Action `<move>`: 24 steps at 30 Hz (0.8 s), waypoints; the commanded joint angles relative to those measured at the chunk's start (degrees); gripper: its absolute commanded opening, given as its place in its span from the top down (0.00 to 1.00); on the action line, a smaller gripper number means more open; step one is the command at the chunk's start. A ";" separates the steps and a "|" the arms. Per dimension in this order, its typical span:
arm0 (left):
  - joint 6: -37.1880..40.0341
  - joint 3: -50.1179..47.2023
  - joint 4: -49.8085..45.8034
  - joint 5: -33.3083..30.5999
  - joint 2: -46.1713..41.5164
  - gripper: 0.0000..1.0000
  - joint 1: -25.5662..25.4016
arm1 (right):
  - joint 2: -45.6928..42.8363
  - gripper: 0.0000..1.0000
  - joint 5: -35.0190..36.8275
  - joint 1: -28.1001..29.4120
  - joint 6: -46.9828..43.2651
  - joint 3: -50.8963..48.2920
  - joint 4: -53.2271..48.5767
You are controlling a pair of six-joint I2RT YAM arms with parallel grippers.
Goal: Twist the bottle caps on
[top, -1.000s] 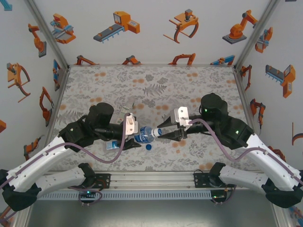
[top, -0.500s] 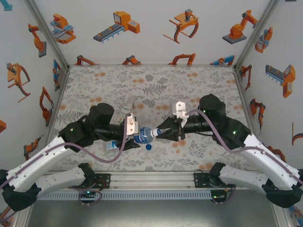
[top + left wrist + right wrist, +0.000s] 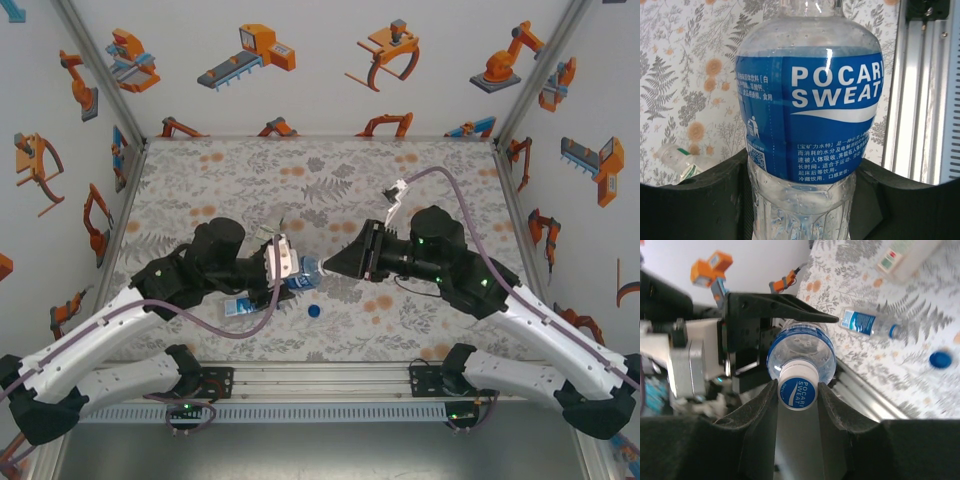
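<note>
A: Where's the bottle [image 3: 810, 100]?
B: In the left gripper [image 3: 285, 264], jaws clamped round its body, held sideways over the table [image 3: 300, 180].
A: And the right gripper [image 3: 332, 268]?
B: Pinched narrow on the white cap [image 3: 798, 386] at the bottle's neck. 1 loose blue cap [image 3: 315, 310] lies on the table nearby.

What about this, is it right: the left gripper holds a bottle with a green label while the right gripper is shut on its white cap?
No: the label on the bottle is blue, not green, as the left wrist view shows. The left gripper does hold it, and the right gripper is shut on its white cap.
</note>
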 commanded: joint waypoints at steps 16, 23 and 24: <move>0.77 -1.58 6.58 4.58 -0.73 1.00 -0.42 | 1.05 0.43 -4.70 0.13 -22.43 8.94 -2.03; 0.51 -1.11 4.27 8.19 -1.23 1.00 -0.38 | -2.18 0.44 -11.88 0.15 -53.83 9.63 -2.30; 0.60 -0.92 3.84 8.81 -1.24 1.00 -0.42 | -2.55 0.44 -13.92 0.15 -58.73 9.62 -2.56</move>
